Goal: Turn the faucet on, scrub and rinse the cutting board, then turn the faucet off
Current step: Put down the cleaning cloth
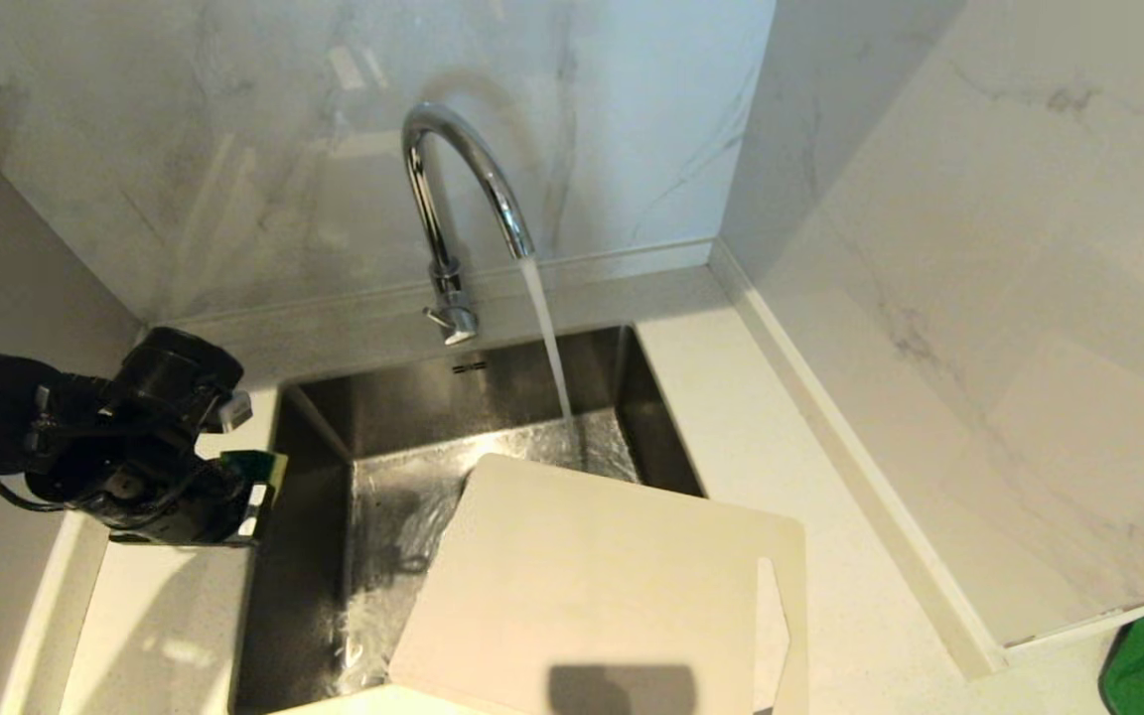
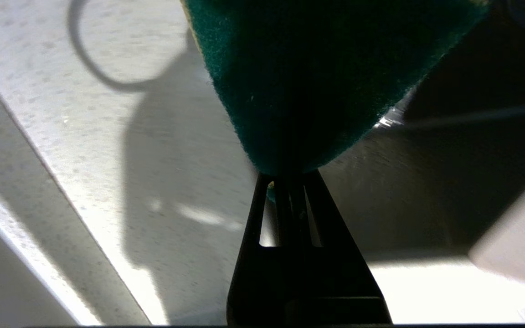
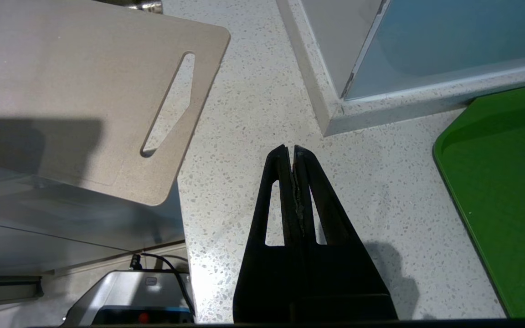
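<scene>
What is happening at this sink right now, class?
The faucet is running into the sink. The cutting board lies tilted across the sink's edge. The left gripper, left of the sink, is shut on a green sponge. The right gripper is shut and empty above the counter.

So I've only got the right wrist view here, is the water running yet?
Observer: Yes, a stream falls from the faucet into the sink, just behind the cutting board.
Operator: Where's the left gripper?
Observer: The left gripper is over the counter at the sink's left rim.
Operator: Holding anything?
Observer: It is shut on a green sponge.
</scene>
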Tool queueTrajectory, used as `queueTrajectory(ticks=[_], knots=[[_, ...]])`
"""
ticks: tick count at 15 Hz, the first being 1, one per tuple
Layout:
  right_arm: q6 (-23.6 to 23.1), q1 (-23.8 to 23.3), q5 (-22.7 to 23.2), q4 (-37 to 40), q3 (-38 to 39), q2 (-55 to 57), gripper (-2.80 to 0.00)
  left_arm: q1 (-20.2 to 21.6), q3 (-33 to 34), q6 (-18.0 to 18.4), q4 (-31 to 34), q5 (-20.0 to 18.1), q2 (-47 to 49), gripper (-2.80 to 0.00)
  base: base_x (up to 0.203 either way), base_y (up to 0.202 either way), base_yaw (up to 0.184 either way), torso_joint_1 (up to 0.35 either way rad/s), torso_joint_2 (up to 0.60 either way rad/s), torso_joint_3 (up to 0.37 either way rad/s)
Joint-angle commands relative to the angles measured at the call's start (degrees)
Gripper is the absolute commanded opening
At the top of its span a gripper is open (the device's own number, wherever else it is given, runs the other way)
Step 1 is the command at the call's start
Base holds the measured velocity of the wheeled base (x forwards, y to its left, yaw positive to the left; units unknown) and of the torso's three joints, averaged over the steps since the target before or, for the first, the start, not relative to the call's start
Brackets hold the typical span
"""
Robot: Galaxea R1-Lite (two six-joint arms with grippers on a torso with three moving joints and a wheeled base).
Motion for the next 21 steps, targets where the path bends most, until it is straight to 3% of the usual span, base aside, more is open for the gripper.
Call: queueTrajectory(ticks=[1,6,7,8,14,17,18,20,21], knots=[[-0.03,0.00,0.04,0.08,0.00,0.09,-2.80,6.30,-0.38,-0.12,-1.23,0.35,4.76,-2.80,0.000,0.000,0.000,0.000,0.00,0.000],[-0.03,0.00,-0.02,0.04,0.00,0.09,-2.80,13.40,0.52,0.00,-3.17,0.77,5.86,-2.80,0.000,0.000,0.000,0.000,0.00,0.000],[-0.03,0.00,0.04,0.02,0.00,0.09,-2.80,13.52,0.73,0.08,-3.34,0.86,5.94,-1.53,0.000,0.000,0.000,0.000,0.00,0.000],[-0.03,0.00,-0.05,0.10,0.00,0.09,-2.80,13.52,0.44,0.08,-3.61,0.88,5.94,0.00,0.000,0.000,0.000,0.000,0.00,0.000],[-0.03,0.00,-0.05,0.01,0.00,0.09,-2.80,13.17,-1.81,0.80,-3.25,2.09,4.51,0.00,0.000,0.000,0.000,0.000,0.00,0.000],[-0.03,0.00,-0.04,0.07,0.00,0.09,-2.80,12.90,-4.19,7.27,-2.93,5.36,2.22,0.00,0.000,0.000,0.000,0.000,0.00,0.000],[-0.03,0.00,0.04,0.01,0.00,0.09,-2.80,12.09,-6.15,8.99,-3.11,4.02,1.36,0.00,0.000,0.000,0.000,0.000,0.00,0.000],[-0.03,0.00,0.04,0.01,0.00,0.09,-2.80,9.15,-11.30,10.18,-2.99,-4.33,1.16,0.00,0.000,0.000,0.000,0.000,0.00,0.000],[-0.03,0.00,0.04,0.01,0.00,0.09,-2.80,7.39,-14.14,10.68,-2.90,-6.54,1.64,0.00,0.000,0.000,0.000,0.000,0.00,0.000]])
